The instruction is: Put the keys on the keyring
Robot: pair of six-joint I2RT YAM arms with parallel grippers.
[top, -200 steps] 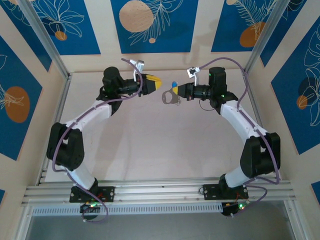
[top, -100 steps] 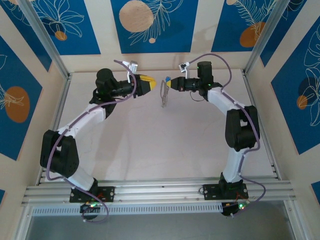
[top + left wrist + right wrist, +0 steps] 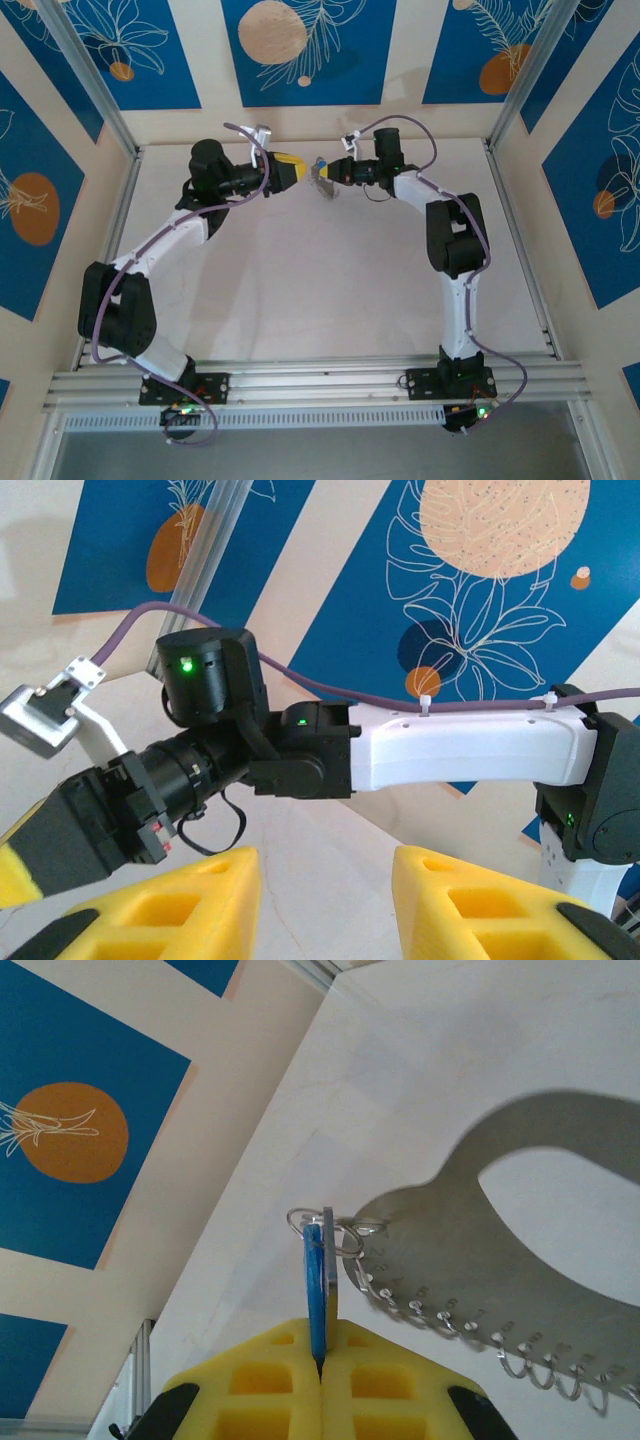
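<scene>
- Keyring [image 3: 440,1250]: a flat grey metal loop with an open centre. In the right wrist view, a row of small wire hooks and stamped numerals runs along one edge.
- In the top view the keyring [image 3: 323,183] hangs edge-on just below the tips of the right gripper [image 3: 333,170], near the back of the pale worktop [image 3: 300,280]. Whether it touches the surface cannot be told.
- Key [image 3: 315,1280]: it has a bright blue head and is seen edge-on, upright, just beside the end of the keyring.
- A thin wire ring [image 3: 320,1222] sits at the top of the key, touching the keyring's nearest corner. Whether it passes through both cannot be made out.
- Right gripper [image 3: 322,1340]: its yellow jaws are clenched flat together on the key, whose blue head stands up out of the seam between them.
- Left gripper [image 3: 300,166]: it is held level and points at the right gripper, the two sets of tips close together but apart.
- In the left wrist view the left gripper [image 3: 325,910] has its yellow jaws released, with a clear gap and nothing in it.
- Both arms reach in from their sides and meet in front of the back wall [image 3: 310,50], which has blue leaf-patterned panels.
- The left wrist view looks along the right arm [image 3: 460,750], white and black, with a purple cable [image 3: 330,685] running over it.
</scene>
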